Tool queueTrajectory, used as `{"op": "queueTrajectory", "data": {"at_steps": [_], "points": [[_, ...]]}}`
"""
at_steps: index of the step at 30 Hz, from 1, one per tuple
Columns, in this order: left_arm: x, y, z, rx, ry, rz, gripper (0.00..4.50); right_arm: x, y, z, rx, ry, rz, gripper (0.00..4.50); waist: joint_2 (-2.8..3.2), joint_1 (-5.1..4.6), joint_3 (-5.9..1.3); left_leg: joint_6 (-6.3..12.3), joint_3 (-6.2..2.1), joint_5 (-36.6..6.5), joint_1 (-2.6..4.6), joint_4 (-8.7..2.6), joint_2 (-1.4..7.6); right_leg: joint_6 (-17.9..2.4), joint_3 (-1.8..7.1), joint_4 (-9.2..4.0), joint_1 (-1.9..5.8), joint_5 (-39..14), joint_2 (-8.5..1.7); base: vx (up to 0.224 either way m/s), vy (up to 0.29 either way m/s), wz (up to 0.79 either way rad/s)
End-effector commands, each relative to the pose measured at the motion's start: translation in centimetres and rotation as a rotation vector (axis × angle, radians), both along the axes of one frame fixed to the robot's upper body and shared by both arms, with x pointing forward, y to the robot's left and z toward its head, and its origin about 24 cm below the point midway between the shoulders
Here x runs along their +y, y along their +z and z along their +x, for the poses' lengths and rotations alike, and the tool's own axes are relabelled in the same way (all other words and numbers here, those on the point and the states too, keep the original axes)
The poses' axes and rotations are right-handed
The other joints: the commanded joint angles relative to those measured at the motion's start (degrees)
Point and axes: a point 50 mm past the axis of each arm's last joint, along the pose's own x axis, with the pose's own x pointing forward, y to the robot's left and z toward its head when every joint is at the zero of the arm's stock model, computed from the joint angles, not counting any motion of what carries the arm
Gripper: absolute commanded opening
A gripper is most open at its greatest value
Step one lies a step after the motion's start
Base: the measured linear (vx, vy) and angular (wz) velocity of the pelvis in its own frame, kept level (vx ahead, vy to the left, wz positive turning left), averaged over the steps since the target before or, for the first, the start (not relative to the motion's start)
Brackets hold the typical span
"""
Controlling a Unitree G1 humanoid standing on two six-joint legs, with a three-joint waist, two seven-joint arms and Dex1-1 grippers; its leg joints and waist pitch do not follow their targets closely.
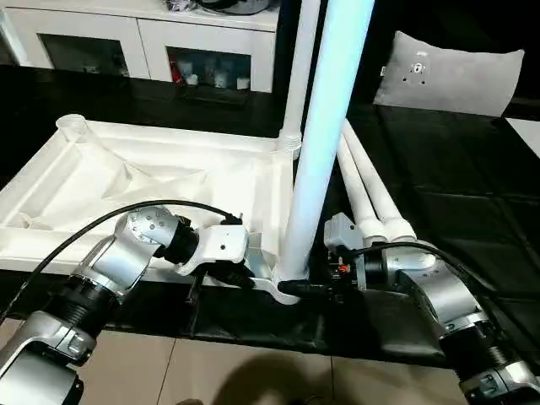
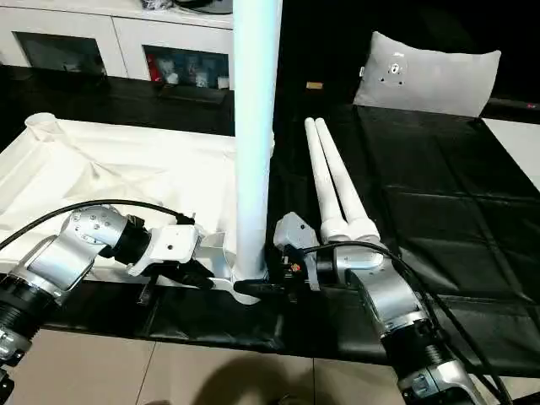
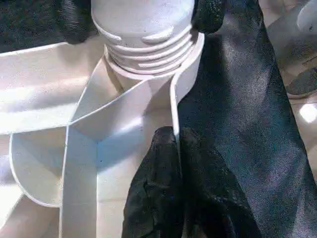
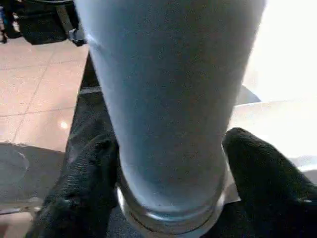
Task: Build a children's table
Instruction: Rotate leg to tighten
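A grey-white pillow [image 1: 451,74] leans at the far right of the black sheet [image 2: 439,211] that covers the work surface, with a small round fitting on its face. Behind it all stands a white cabinet [image 1: 152,38] with glass doors (small items inside, too dim to name). Nearest the camera, beyond the sheet's edge, lies a beige tiled floor [image 2: 211,375], glossy and creased by dark grout lines.

Upright leg [image 1: 325,126] runs past top edge (tip unseen)
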Motion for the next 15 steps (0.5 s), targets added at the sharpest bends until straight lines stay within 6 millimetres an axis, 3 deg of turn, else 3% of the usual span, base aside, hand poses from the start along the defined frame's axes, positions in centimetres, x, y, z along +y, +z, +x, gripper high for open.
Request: {"op": "queueTrajectory", "data": {"at_steps": [1, 5, 11, 12, 15], "points": [[-0.6, -0.1, -0.4, 0.017, -0.087, 0.029, 0.0, -0.2, 0.1, 0.1, 0.018, 0.008, -0.002, 3.11, -0.02, -0.11, -4.14, 2.21, 0.81, -7.42, -0.19, -3.6, 0.59, -9.79, 2.21, -4.01, 3.6, -15.31, -4.37, 0.0, 0.0, 0.0], [-0.6, -0.1, -0.5, 0.022, -0.086, 0.028, 0.0, -0.1, 0.1, 0.0, 0.022, 0.01, 0.001, 2.83, 0.09, -0.05, -4.12, 2.17, 0.8, -7.32, -0.17, -3.6, 0.61, -10.09, 2.15, -3.93, 3.61, -14.45, -4.39, 0.0, 0.0, 0.0], [-0.5, -0.1, -0.4, 0.026, -0.01, -0.007, 0.0, 0.5, -0.1, -0.5, 0.066, -0.019, 0.049, 2.75, 0.11, -0.01, -4.13, 2.09, 0.77, -7.15, -0.1, -3.66, 0.69, -10.45, 2.08, -3.82, 3.62, -13.51, -4.38, 0.0, 0.0, 0.0], [-0.6, 0.0, -0.2, 0.027, 0.065, -0.028, 0.0, 1.1, -0.1, -0.5, 0.079, -0.051, 0.079, 2.74, 0.48, -0.07, -3.97, 1.8, 0.78, -7.83, -0.13, -3.72, 0.63, -10.35, 2.1, -4.02, 3.58, -14.13, -4.34, 0.0, 0.0, 0.0], [-1.1, 0.2, 0.1, 0.022, 0.196, -0.083, 0.0, 2.3, -0.1, -0.4, 0.089, -0.139, 0.119, 2.74, 0.4, -0.28, -3.61, 0.8, 0.74, -9.92, -0.01, -3.86, 0.58, -9.62, 2.03, -4.44, 3.34, -18.68, -4.34, 0.0, 0.0, 0.0]]}}
